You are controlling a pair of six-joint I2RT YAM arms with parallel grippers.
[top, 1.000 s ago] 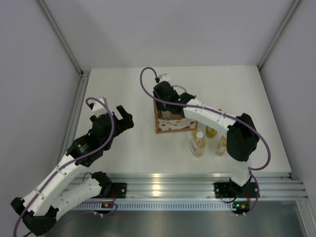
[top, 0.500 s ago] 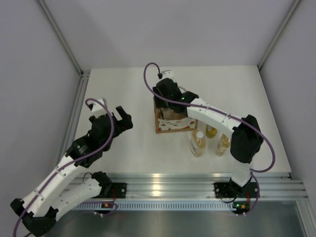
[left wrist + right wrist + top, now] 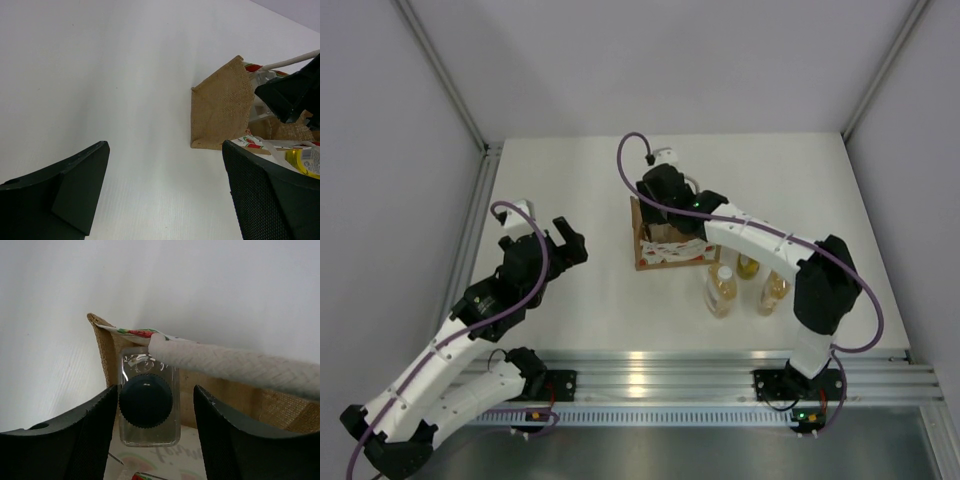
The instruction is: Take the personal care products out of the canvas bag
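Three yellowish bottles [image 3: 722, 290] already stand on the desk [image 3: 590, 290] beside the canvas bag [image 3: 665, 255], leaving only the squarish dark-capped bottle [image 3: 148, 401] inside, straddled but not yet clamped by my right end effector [image 3: 155, 400], while my left end effector [image 3: 164, 165] hangs wide apart.

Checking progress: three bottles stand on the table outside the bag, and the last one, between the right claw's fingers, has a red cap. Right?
Not red: the right wrist view shows a dark cap on that bottle inside the canvas bag. The rest holds.
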